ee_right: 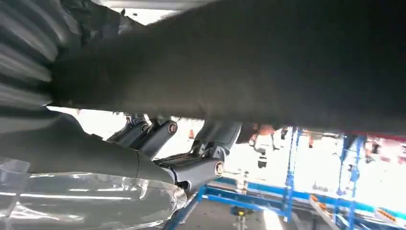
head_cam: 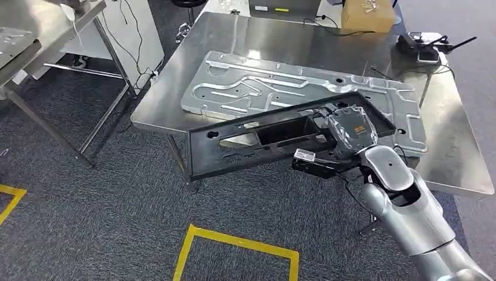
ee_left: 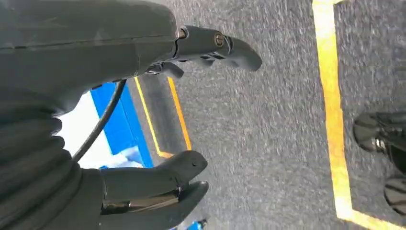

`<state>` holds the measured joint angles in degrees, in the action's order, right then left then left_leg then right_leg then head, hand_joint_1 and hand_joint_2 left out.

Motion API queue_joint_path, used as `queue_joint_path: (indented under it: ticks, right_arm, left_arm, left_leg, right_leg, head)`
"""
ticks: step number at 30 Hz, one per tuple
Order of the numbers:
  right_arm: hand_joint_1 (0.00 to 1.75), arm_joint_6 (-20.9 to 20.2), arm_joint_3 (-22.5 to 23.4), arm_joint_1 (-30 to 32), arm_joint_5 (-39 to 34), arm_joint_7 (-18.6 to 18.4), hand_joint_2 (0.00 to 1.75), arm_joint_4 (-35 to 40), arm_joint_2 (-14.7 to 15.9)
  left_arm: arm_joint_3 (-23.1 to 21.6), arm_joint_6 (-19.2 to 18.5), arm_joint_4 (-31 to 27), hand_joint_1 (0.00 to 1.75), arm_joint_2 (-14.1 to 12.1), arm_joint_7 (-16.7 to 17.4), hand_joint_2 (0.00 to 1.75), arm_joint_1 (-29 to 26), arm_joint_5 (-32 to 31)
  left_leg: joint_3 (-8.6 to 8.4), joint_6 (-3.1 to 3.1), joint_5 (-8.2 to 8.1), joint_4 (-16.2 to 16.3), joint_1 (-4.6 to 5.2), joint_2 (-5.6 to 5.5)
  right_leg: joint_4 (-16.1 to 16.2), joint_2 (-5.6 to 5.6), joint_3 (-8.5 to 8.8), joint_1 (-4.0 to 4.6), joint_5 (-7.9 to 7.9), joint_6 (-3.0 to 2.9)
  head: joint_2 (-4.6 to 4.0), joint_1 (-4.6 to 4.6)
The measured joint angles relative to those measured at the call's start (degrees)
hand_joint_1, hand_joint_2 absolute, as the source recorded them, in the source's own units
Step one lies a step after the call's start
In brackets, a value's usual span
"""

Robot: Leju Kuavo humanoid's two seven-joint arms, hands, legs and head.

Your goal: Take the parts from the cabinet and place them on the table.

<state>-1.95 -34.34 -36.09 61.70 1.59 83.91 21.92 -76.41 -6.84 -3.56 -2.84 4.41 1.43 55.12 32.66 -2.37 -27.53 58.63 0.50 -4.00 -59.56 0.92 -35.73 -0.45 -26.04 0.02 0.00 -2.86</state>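
A long black frame part [head_cam: 234,146] hangs tilted over the near edge of the steel table [head_cam: 456,152], its left end out over the floor. My right hand [head_cam: 350,130] grips the part at its right end, above the table's near side. In the right wrist view the black part [ee_right: 268,67] crosses close to the camera with my right hand's fingers [ee_right: 158,132] curled under it. A large silver stamped panel [head_cam: 281,88] lies flat on the table behind the black part. My left hand [ee_left: 158,115] hangs over the grey carpet, fingers apart and holding nothing.
A second steel table [head_cam: 35,35] stands at the far left. A cardboard box [head_cam: 367,14] and a black device with cables [head_cam: 424,47] sit at the table's far side. Yellow tape lines [head_cam: 234,240] mark the carpet. Dark shoes [ee_left: 383,139] show near the tape.
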Motion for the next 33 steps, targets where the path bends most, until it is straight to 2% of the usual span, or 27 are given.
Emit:
queue_joint_path:
  ticks: [1, 2, 3, 5, 6, 7, 8, 10, 14, 15, 16, 17, 18, 19, 20, 22, 23, 24, 25, 26, 27, 28, 29, 30, 32, 33]
  right_arm:
    - [1.75, 0.0, 0.0, 0.0, 0.2, -0.2, 1.75, 0.0, -0.1]
    - [1.75, 0.0, 0.0, 0.0, 0.6, -0.6, 1.75, 0.0, -0.3]
    - [1.75, 0.0, 0.0, -0.2, 1.1, -1.2, 1.75, -0.1, -0.7]
    - [1.75, -0.2, -0.1, -0.2, 2.3, -3.0, 1.75, -0.7, -2.2]
    - [1.75, -0.2, -0.3, -0.2, 2.5, -3.3, 1.75, -1.1, -2.8]
    - [1.75, -0.1, -0.4, -0.2, 2.7, -3.6, 1.75, -1.3, -3.4]
    - [1.75, -0.1, -0.7, -0.2, 2.8, -3.9, 1.75, -1.5, -3.8]
    - [1.75, 0.1, -0.8, -0.2, 2.9, -4.1, 1.75, -1.7, -4.1]
    - [1.75, 0.1, -0.8, -0.2, 2.9, -4.1, 1.75, -1.7, -4.1]
    - [1.75, 0.1, -0.8, -0.2, 2.9, -4.1, 1.75, -1.7, -4.1]
    - [1.75, 0.4, -0.7, -0.2, 2.7, -4.1, 1.75, -1.7, -4.1]
    - [1.75, 0.5, -0.6, -0.3, 2.6, -4.1, 1.75, -1.7, -4.1]
    - [1.75, 0.7, -0.4, -0.1, 2.6, -4.1, 1.75, -1.7, -4.0]
    - [1.75, 0.8, -0.2, -0.1, 2.5, -4.1, 1.75, -1.7, -3.9]
    - [1.75, 0.9, -0.1, -0.2, 2.6, -4.0, 1.75, -1.7, -3.9]
    - [1.75, 1.0, -0.1, 0.0, 2.5, -4.0, 1.75, -1.9, -3.7]
    - [1.75, 1.0, 0.0, 0.2, 2.5, -4.0, 1.75, -2.0, -3.7]
    - [1.75, 1.0, 0.0, 0.3, 2.5, -4.0, 1.75, -2.1, -3.6]
    - [1.75, 1.0, 0.0, 0.5, 2.5, -4.0, 1.75, -2.2, -3.6]
    - [1.75, 1.0, 0.0, 0.6, 2.5, -4.0, 1.75, -2.2, -3.6]
    - [1.75, 1.0, 0.0, 0.5, 2.5, -4.0, 1.75, -2.2, -3.6]
    - [1.75, 1.0, 0.0, 0.5, 2.5, -4.0, 1.75, -2.2, -3.6]
    - [1.75, 1.0, 0.0, 0.4, 2.5, -4.0, 1.75, -2.3, -3.6]
    - [1.75, 1.0, 0.0, 0.3, 2.5, -4.0, 1.75, -2.3, -3.6]
    - [1.75, 1.0, 0.0, 0.2, 2.5, -4.0, 1.75, -2.3, -3.6]
    - [1.75, 1.0, 0.1, 0.2, 2.5, -4.0, 1.75, -2.3, -3.6]
  left_arm:
    - [0.0, 0.0, 0.0, 0.00, -0.3, 0.0, 1.75, 0.1, 0.1]
    - [0.0, -0.2, -0.1, 0.00, -0.1, -0.1, 1.75, 0.0, 0.3]
    - [0.0, -0.2, -0.1, 0.00, -0.2, -0.1, 1.75, 0.1, 0.6]
    - [0.1, -0.2, -0.1, 0.00, -0.4, -0.2, 1.75, 0.1, 0.7]
    - [0.1, -0.2, -0.1, 0.00, -0.4, -0.2, 1.75, 0.0, 0.7]
    - [0.1, -0.2, -0.1, 0.00, -0.4, -0.2, 1.75, 0.0, 0.7]
    - [0.1, -0.1, -0.1, 0.00, -0.5, -0.2, 1.75, -0.1, 0.7]
    - [0.1, 0.0, -0.1, 0.00, -0.5, -0.2, 1.75, -0.1, 0.5]
    - [0.1, 0.1, -0.1, 0.00, -0.5, -0.2, 1.75, -0.1, 0.5]
    - [0.1, 0.1, -0.1, 0.00, -0.6, -0.2, 1.75, -0.1, 0.5]
    - [0.1, 0.1, -0.1, 0.00, -0.6, -0.2, 1.75, -0.1, 0.2]
    - [0.1, 0.1, -0.1, 0.00, -0.6, -0.2, 1.75, -0.1, 0.2]
    - [0.1, 0.1, -0.1, 0.00, -0.6, -0.1, 1.75, -0.2, 0.2]
    - [0.1, 0.1, -0.1, 0.00, -0.6, -0.1, 1.75, -0.2, 0.2]
    - [0.1, 0.1, -0.1, 0.00, -0.6, -0.1, 1.75, -0.2, 0.2]
    - [0.1, 0.1, -0.1, 0.00, -0.6, -0.1, 1.75, -0.1, 0.2]
    - [0.1, 0.1, -0.1, 0.00, -0.6, -0.1, 1.75, -0.1, 0.2]
    - [0.1, 0.1, -0.1, 0.00, -0.6, -0.1, 1.75, -0.1, 0.2]
    - [0.1, 0.1, -0.1, 0.00, -0.6, -0.1, 1.75, -0.1, 0.2]
    - [0.1, 0.1, -0.1, 0.00, -0.6, -0.1, 1.75, -0.1, 0.2]
    - [0.1, 0.1, -0.1, 0.00, -0.6, -0.1, 1.75, -0.1, 0.2]
    - [0.1, 0.1, -0.1, 0.00, -0.6, -0.1, 1.75, -0.2, 0.2]
    - [0.1, 0.0, -0.1, 0.00, -0.3, -0.1, 1.75, -0.3, 0.2]
    - [0.1, 0.0, -0.1, 0.00, -0.4, -0.1, 1.75, -0.1, 0.2]
    - [0.1, 0.0, -0.1, 0.00, -0.4, -0.1, 1.75, 0.0, 0.2]
    - [0.1, 0.0, -0.1, 0.00, -0.4, -0.1, 1.75, -0.1, 0.2]
  left_leg:
    - [-0.08, 0.34, -0.38, 0.1, 0.31, 0.27]
    - [0.11, 0.94, -0.91, 1.4, 0.23, 1.59]
    - [1.78, 1.46, -2.36, 4.4, -0.09, 2.53]
    - [6.97, 2.33, -5.55, 13.4, -0.83, 3.31]
    - [9.11, 2.61, -6.00, 16.4, -1.10, 3.47]
    - [10.10, 2.81, -5.05, 17.1, -1.26, 3.58]
    - [9.63, 2.99, -2.44, 14.8, -1.42, 3.64]
    - [6.00, 2.98, 3.66, 5.6, -1.62, 3.80]
    - [5.87, 2.98, 3.83, 5.2, -1.62, 3.82]
    - [5.47, 2.95, 4.35, 4.3, -1.63, 3.87]
    - [3.61, 2.98, 4.17, 1.2, -1.23, 4.28]
    - [3.36, 2.74, 4.08, 0.0, -0.99, 4.22]
    - [3.53, 1.56, 3.51, 0.2, -0.91, 3.84]
    - [2.68, 1.04, 3.54, -0.5, -1.25, 3.74]
    - [2.34, 0.45, 3.30, -0.6, -1.18, 3.77]
    - [2.01, -0.23, 2.84, -0.6, -0.92, 3.67]
    - [1.79, -0.48, 2.59, -0.5, -0.69, 3.54]
    - [1.47, -0.58, 2.31, -0.5, -0.47, 3.34]
    - [1.06, -0.58, 1.96, -0.4, -0.27, 3.11]
    - [0.52, -0.57, 1.52, -0.3, -0.10, 2.94]
    - [-0.18, -0.55, 1.07, -0.2, 0.12, 2.84]
    - [-0.68, -0.52, 0.60, -0.2, 0.20, 2.77]
    - [-0.64, -0.26, 0.35, -0.2, 0.33, 2.75]
    - [-0.47, 0.02, 0.19, 0.1, 0.28, 2.53]
    - [-0.40, 0.51, 0.09, -0.3, -0.16, 2.63]
    - [-0.68, 0.79, -0.04, -0.4, -0.07, 2.63]
  right_leg:
    - [0.6, -0.22, 0.60, -0.60, 0.14, -0.33]
    - [1.0, -0.51, 1.18, -0.67, 0.00, -0.61]
    - [1.1, -0.79, 1.56, -0.73, -0.21, -0.96]
    - [1.1, -1.06, 2.03, -0.73, -0.65, -1.14]
    - [1.0, -1.11, 2.26, -0.81, -0.93, -1.08]
    - [1.0, -1.16, 2.58, -0.92, -1.23, -0.94]
    - [0.9, -1.23, 3.11, -1.07, -1.66, -0.77]
    - [0.9, -1.53, 4.38, -1.34, -2.52, -0.27]
    - [0.9, -1.54, 4.42, -1.35, -2.55, -0.26]
    - [0.9, -1.59, 4.55, -1.36, -2.64, -0.20]
    - [1.1, -1.81, 5.04, -1.13, -3.16, 0.41]
    - [1.0, -1.86, 4.97, -1.02, -3.30, 0.67]
    - [1.9, -2.17, 5.51, -0.90, -3.54, 1.78]
    - [0.9, -1.99, 5.60, -1.11, -4.26, 2.06]
    - [-2.1, -1.74, 4.17, -1.06, -5.78, 1.92]
    - [-11.4, -1.50, -1.09, -0.86, -9.45, 1.82]
    - [-15.5, -1.41, -3.83, -0.82, -10.43, 1.83]
    - [-17.0, -1.33, -5.45, -0.81, -9.81, 1.75]
    - [-15.8, -1.29, -5.59, -0.76, -7.79, 1.54]
    - [-12.1, -1.28, -4.51, -0.63, -4.57, 1.14]
    - [-7.0, -1.22, -2.59, -0.32, -1.05, 0.60]
    - [-2.0, -1.06, -0.83, 0.06, 1.82, -0.18]
    - [-1.7, -0.98, -0.31, 0.31, 1.02, -0.89]
    - [0.3, -0.96, 0.32, 0.47, 0.64, -0.76]
    - [0.2, -0.95, 0.24, 0.80, 0.34, -0.84]
    - [0.9, -0.93, 0.56, 0.58, 0.40, -0.91]
  head:
    - [0.00, 0.00]
    - [0.00, -0.08]
    - [0.00, -0.15]
    - [0.00, -0.15]
    - [0.00, -0.15]
    - [0.00, -0.15]
    - [0.00, -0.18]
    - [0.00, -0.17]
    - [0.00, -0.18]
    - [0.00, -0.18]
    - [0.00, -0.15]
    - [0.00, -0.15]
    - [0.00, -0.13]
    - [0.00, -0.09]
    - [0.00, -0.09]
    - [0.00, -0.09]
    - [0.00, -0.09]
    - [0.00, -0.11]
    - [0.00, -0.09]
    - [0.00, -0.09]
    - [0.00, -0.09]
    - [0.00, -0.09]
    - [0.00, -0.11]
    - [0.00, -0.07]
    - [0.00, -0.04]
    - [0.00, -0.07]
